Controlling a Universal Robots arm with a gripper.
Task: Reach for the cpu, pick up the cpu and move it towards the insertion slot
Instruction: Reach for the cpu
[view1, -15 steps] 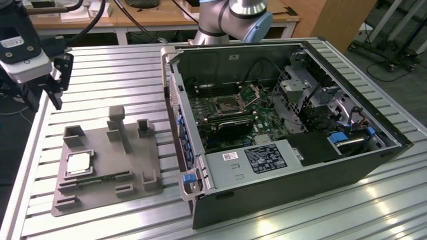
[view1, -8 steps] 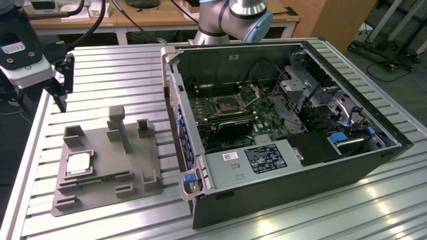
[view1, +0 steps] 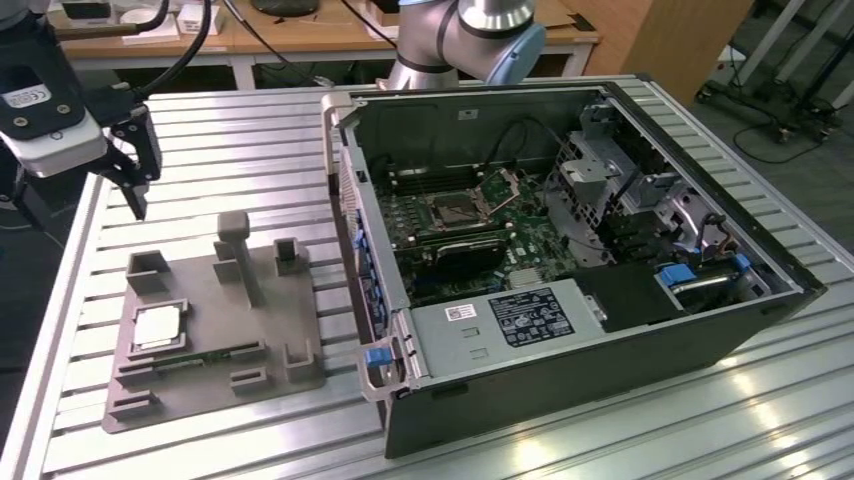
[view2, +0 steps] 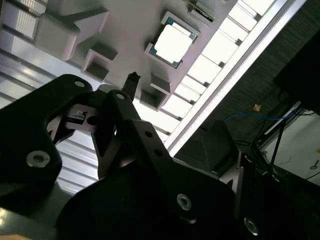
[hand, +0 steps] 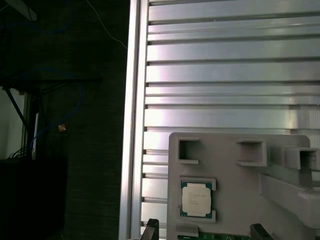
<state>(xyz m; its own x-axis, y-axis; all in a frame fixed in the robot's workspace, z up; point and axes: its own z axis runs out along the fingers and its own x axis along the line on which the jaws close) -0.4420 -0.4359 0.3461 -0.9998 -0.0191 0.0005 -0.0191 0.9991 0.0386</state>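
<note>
The cpu (view1: 158, 328) is a small silvery square lying flat in a pocket of the grey fixture plate (view1: 214, 300), towards the exterior view's left. Both wrist views show the cpu (view2: 173, 40) (hand: 196, 198) seated between low grey tabs. My gripper (view1: 127, 195) hangs above the slatted table, behind the plate and well above the chip, holding nothing. In the first wrist view its two dark fingertips (hand: 150, 230) stand far apart at the picture's edge, so it is open. The insertion slot (view1: 454, 210), a silver-framed socket with a raised lid, sits on the board inside the open computer case.
The open computer case (view1: 561, 330) fills the exterior view's right half of the table. Upright grey blocks (view1: 234, 235) rise from the fixture plate, and a green memory stick (view1: 200, 358) lies along its near side. The table's edge (hand: 132, 125) runs close to the plate.
</note>
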